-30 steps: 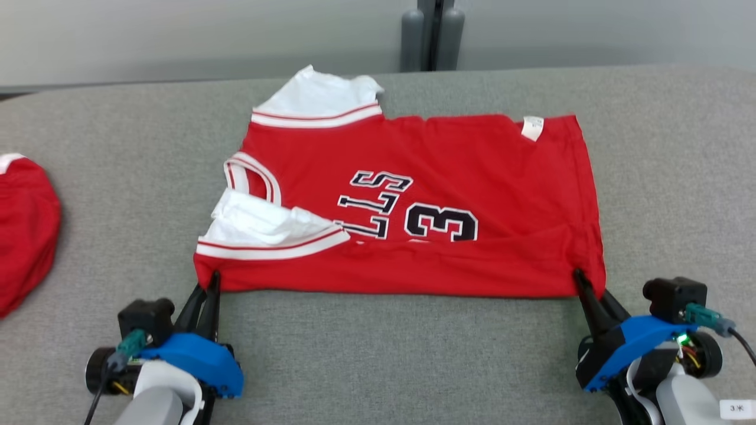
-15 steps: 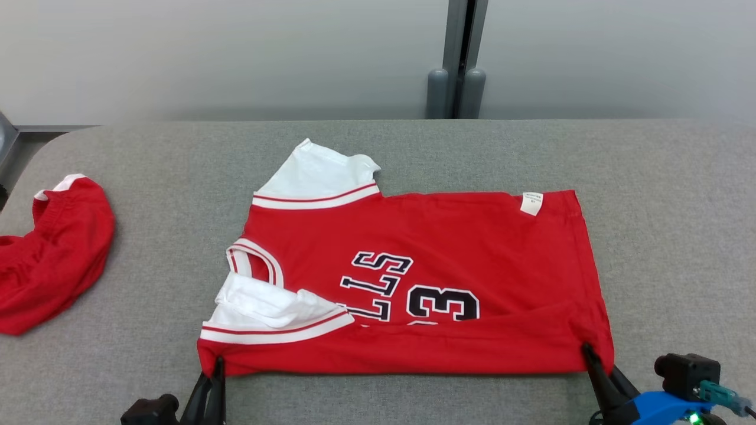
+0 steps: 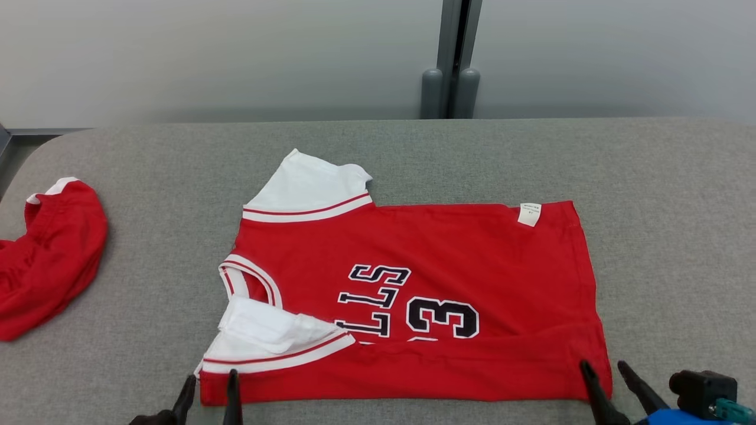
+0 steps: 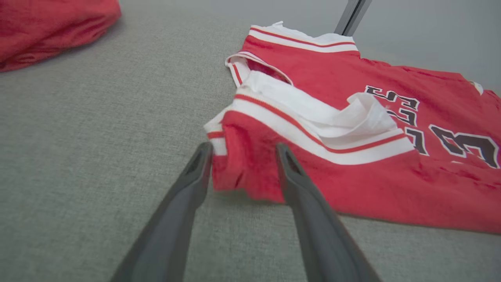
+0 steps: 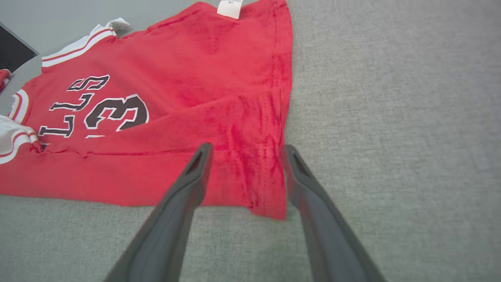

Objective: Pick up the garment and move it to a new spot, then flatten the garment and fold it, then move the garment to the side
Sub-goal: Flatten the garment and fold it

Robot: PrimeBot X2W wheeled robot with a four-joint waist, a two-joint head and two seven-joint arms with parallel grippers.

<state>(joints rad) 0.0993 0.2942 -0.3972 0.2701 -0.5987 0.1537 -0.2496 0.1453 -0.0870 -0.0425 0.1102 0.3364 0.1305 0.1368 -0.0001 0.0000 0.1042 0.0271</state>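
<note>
1. Garment [image 3: 413, 283] — a red short-sleeved jersey with white striped sleeves, black-and-white lettering and a "3" — lies spread on the grey felt-like tabletop [image 3: 649, 206]. It occupies the centre to lower centre of the head frame, collar end toward frame left.
2. Its lower long edge is folded over; the red strip covers the bottom of the lettering.
3. Small white label [image 3: 529, 214] sits at the garment's upper right corner.
4. Left gripper [image 3: 211, 382], bottom edge left of centre: fingers spread wide, gripping nothing. In the left wrist view the garment's corner lies loose between them.
5. Right gripper [image 3: 603, 373], bottom right: fingers likewise wide apart, nothing held — the lower right corner lies between them.
6. Crumpled red cloth with white trim [image 3: 47, 260] lies at the left edge, well apart from the garment.
</note>
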